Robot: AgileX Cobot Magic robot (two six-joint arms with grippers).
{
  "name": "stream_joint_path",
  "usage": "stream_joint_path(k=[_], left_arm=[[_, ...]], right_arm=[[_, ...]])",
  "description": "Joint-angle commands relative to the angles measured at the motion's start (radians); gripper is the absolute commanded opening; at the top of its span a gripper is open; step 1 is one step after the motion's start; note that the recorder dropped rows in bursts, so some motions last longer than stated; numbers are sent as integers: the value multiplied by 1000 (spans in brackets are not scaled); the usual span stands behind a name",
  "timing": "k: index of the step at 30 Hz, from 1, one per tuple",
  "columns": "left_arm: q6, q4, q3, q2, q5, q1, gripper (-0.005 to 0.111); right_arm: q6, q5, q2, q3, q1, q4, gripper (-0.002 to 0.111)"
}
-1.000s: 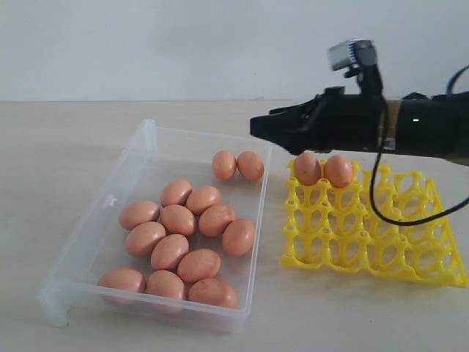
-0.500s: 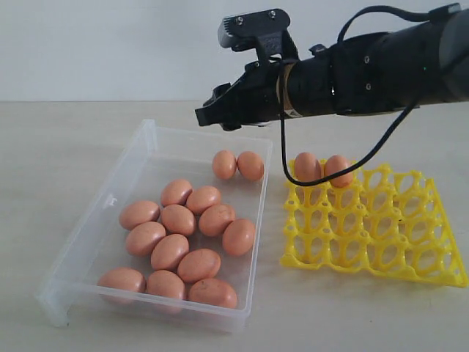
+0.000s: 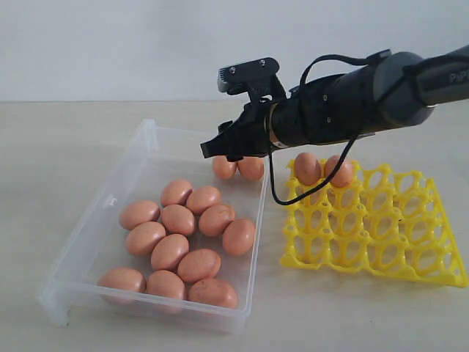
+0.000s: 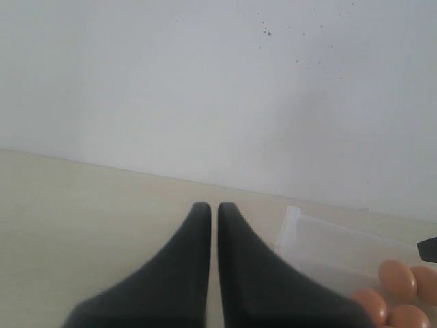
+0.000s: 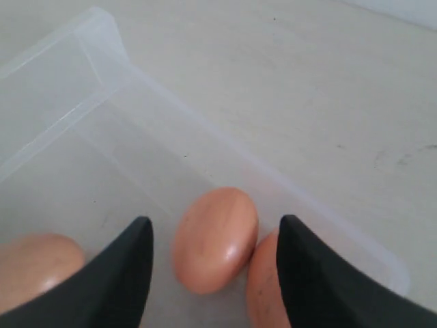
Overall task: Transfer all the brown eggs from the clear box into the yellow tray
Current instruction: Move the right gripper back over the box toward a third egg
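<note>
Several brown eggs lie clustered in the clear box, and two more sit side by side at its far end. Two eggs rest in the back row of the yellow tray. My right gripper hangs open just above the far pair. In the right wrist view its fingers straddle one egg, apart from it, with the neighbouring egg partly under one finger. My left gripper is shut and empty, over bare table beside the box.
The yellow tray stands to the right of the box with a narrow strip of table between them. A pale wall runs behind the table. The right arm's cable loops down near the tray's back left corner.
My right arm has swung left from above the tray's back row to the box's far end and lowered over the two eggs there. Its jaws stayed open; no egg moved.
</note>
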State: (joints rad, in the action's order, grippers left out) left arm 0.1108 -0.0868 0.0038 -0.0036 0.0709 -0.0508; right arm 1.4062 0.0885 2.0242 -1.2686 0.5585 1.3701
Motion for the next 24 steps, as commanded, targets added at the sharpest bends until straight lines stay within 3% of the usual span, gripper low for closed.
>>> stream_joint_path(k=[1,24], left_arm=[[1,0,-4,4,-2,4,4],[1,0,-4,4,-2,4,4]], right_arm=[[29,14,51,-56,0,3,49],[92,31,197,-150,0,3,49]])
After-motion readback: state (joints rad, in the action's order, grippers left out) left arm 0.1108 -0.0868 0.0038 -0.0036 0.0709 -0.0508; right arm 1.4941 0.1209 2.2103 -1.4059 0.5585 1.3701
